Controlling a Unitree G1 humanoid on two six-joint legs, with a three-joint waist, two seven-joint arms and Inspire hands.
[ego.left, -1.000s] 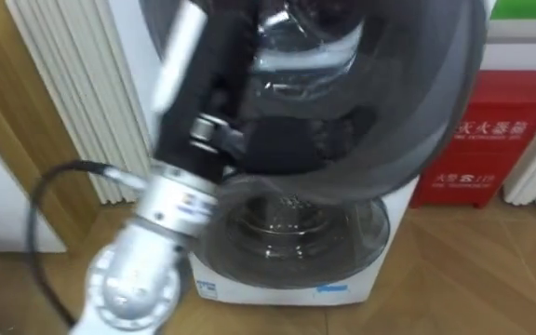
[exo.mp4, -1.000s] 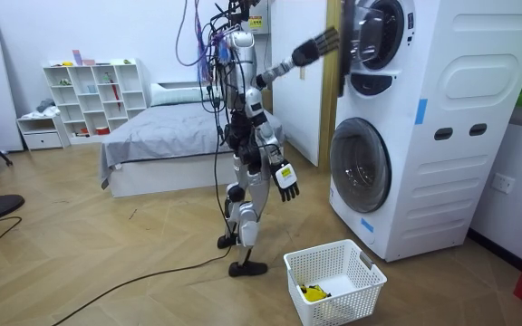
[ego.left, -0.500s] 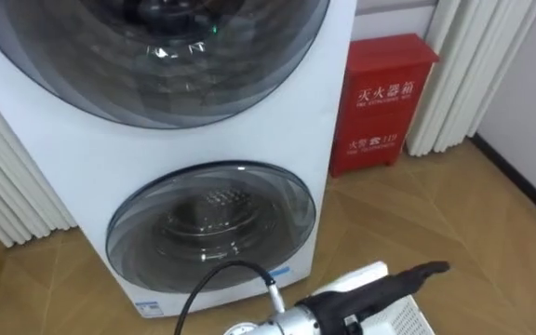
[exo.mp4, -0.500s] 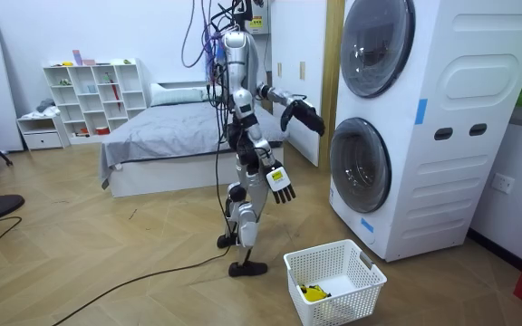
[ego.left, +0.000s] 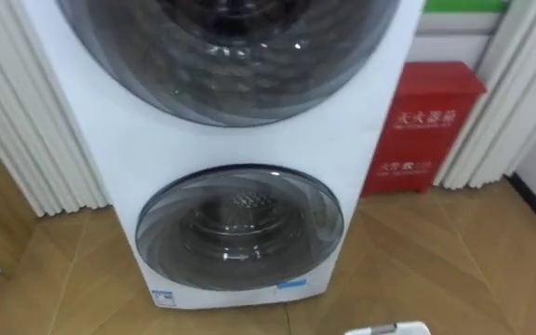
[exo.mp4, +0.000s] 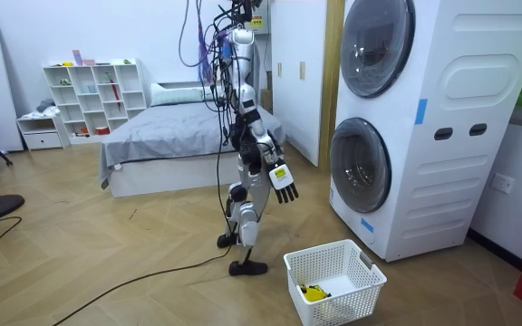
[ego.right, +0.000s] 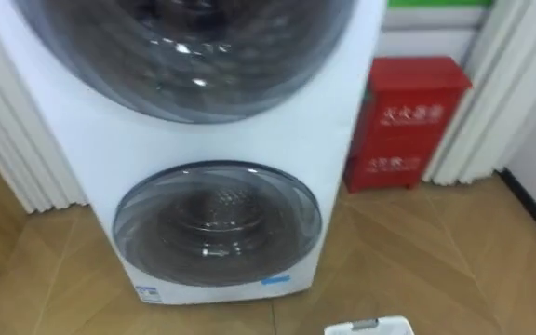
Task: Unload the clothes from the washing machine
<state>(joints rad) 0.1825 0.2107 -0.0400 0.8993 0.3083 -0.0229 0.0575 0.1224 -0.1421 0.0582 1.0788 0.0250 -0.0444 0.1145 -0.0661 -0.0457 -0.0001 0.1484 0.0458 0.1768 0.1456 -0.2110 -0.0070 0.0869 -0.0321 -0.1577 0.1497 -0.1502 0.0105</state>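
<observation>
White sheet metal clads the tall stack of two front-loading washing machines, which stands on a herringbone wooden floor. Its upper round door of dark glass and its lower round glass door are both closed. A perforated steel drum shows behind the lower pane. Through neither pane can I make out any clothes.

On the floor in front of the stack sits a white plastic lattice laundry basket. A small yellow item lies at its bottom, and I cannot tell whether it is cloth.

The robot stands upright just beside the basket, on the room view's left of it, facing the machines and well apart from them. Its right hand hangs at hip height with fingers straight and spread, released and holding nothing.

A red metal cabinet stands just beside the stack, between it and white pleated curtains. Behind the robot are a grey-covered bed and a white cubby shelf.
</observation>
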